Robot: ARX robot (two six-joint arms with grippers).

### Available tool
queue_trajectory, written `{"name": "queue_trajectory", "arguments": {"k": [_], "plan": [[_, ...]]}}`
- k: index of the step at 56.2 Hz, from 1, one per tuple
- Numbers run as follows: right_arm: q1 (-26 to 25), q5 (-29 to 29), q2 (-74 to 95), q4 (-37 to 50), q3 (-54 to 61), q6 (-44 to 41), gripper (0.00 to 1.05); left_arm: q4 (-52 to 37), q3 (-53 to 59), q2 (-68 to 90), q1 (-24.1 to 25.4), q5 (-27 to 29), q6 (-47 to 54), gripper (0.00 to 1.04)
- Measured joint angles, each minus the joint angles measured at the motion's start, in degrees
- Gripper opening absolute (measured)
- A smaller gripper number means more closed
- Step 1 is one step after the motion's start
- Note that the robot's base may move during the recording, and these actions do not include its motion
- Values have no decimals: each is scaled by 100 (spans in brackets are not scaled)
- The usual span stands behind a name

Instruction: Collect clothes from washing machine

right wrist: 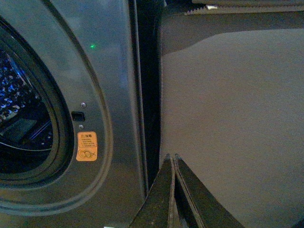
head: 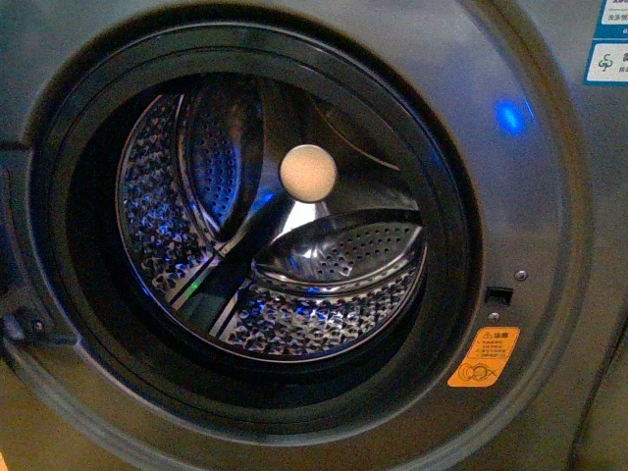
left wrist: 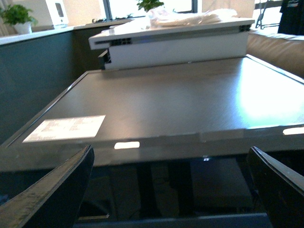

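- A grey metallic front-loading washing machine (head: 549, 196) fills the front view, its round porthole opening ringed by a thick black rubber seal (head: 451, 226).
- Inside, the perforated steel drum (head: 294, 324) shines with blue reflections; a curved perforated paddle (head: 343, 250) crosses it and a pale round disc (head: 308, 173) sits near the centre of the back wall.
- No dark garments can be made out anywhere in the drum or in the other views.
- On the machine's front, right of the opening, are a small black latch slot (head: 499, 293), an orange warning sticker (head: 484, 357) below it and a blue indicator light (head: 508, 118) above.
- White and teal labels (head: 610, 44) sit at the upper right corner of the panel.
- The right wrist view shows the same sticker and latch slot, a dark vertical edge of the machine, and a plain grey surface (right wrist: 232, 118) beside it.
- The right gripper (right wrist: 173, 190) has its two dark fingers pressed together, holding nothing.
- The left wrist view looks across a flat dark tabletop, which bears a white rectangular label (left wrist: 65, 128).
- A white flat box-like unit (left wrist: 175, 45) rests at the far edge of the top, crumpled white plastic (left wrist: 190, 16) upon it.
- The left gripper (left wrist: 171, 190) has its fingers spread wide apart, with nothing between them.
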State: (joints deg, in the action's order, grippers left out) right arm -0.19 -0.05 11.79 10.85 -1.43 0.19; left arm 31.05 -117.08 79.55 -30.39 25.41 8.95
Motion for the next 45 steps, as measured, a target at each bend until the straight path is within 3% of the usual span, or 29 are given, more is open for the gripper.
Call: {"name": "queue_trajectory", "arguments": {"k": [8, 17, 30, 37, 45], "plan": [[0, 2, -175, -74, 118, -2, 2, -50, 1088, -632, 304, -2, -474, 98], [2, -4, -1091, -1038, 116, -2, 2, -284, 2076, -1128, 636, -210, -955, 94], [2, -4, -1154, -1078, 116, 0, 2, -1969, 5016, -2857, 1261, -844, -922, 59], [2, -4, -1154, -1082, 116, -2, 2, -2828, 7034, -3851, 1705, -1248, -920, 30], [2, -2, -1154, -1082, 116, -2, 2, -3270, 8229, -4291, 1974, -1543, -920, 7]]}}
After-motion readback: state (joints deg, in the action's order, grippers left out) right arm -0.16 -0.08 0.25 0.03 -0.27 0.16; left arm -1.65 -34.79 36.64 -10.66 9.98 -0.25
